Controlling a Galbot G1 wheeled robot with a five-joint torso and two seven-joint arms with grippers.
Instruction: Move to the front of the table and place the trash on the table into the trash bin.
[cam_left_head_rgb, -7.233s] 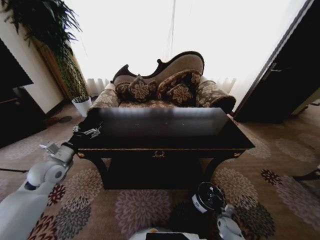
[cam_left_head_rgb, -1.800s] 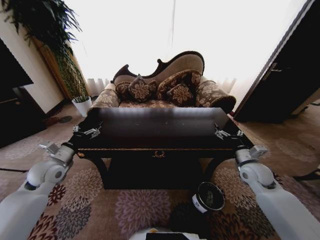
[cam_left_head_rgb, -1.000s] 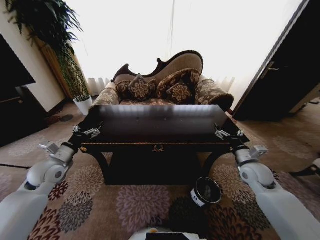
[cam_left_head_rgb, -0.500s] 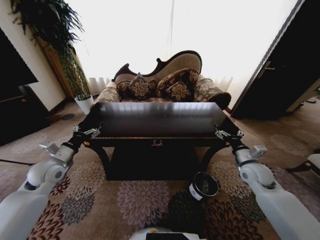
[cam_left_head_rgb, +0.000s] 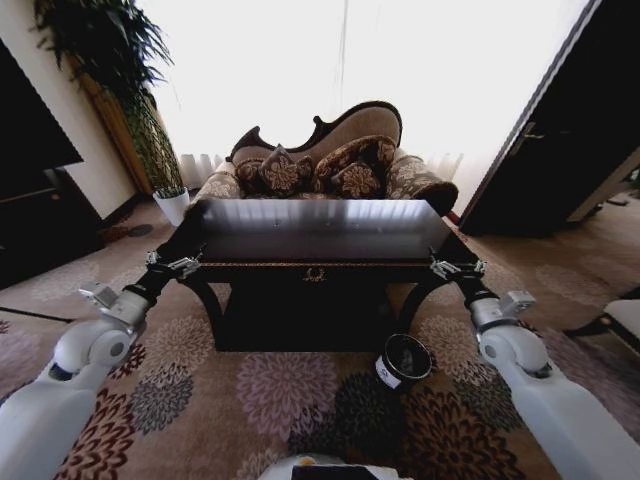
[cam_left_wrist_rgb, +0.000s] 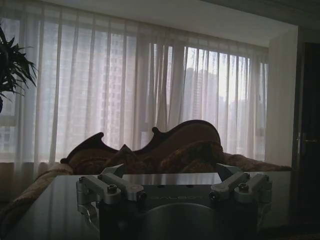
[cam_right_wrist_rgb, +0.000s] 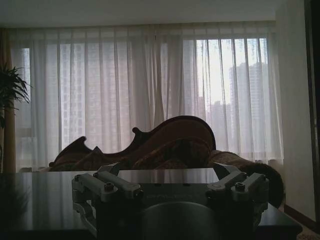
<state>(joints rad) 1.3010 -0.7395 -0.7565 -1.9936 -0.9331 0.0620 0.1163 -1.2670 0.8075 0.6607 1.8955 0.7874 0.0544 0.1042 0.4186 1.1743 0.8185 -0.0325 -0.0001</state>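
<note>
Shrinking toward the frame's middle compared with a moment ago, the table (cam_left_head_rgb: 315, 232) shows the camera has backed away. The trash bin (cam_left_head_rgb: 403, 361) stands lower centre-right on the carpet, its inside dark. Left gripper (cam_left_head_rgb: 172, 264) and right gripper (cam_left_head_rgb: 456, 267) flank the table, both spread wide, empty.

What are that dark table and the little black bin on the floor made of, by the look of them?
The table looks like dark polished wood: its glossy top mirrors the window light, with carved curved legs and gold trim along the edge. The trash bin looks like black plastic or coated metal with a white label; the pictures leave that open.
</note>
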